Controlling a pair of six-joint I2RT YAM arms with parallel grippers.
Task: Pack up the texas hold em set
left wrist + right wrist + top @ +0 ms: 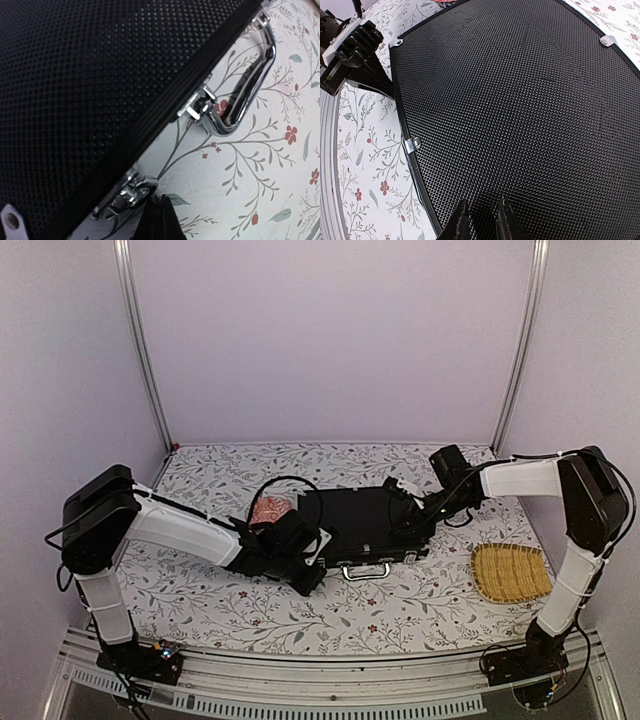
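Note:
The black briefcase lies closed and flat in the middle of the table, its silver handle facing the near edge. My left gripper is shut and empty, its tips on the cloth just beside the case's front-left silver latch. The handle also shows in the left wrist view. My right gripper is over the lid's right part, its tips nearly together on the dotted lid, holding nothing. The chips, orange disc and card deck are out of view.
A pink patterned dome sits just beside the case's left end, by my left arm. A yellow woven tray lies at the right front. The floral tablecloth covers the table; metal posts stand at the back corners.

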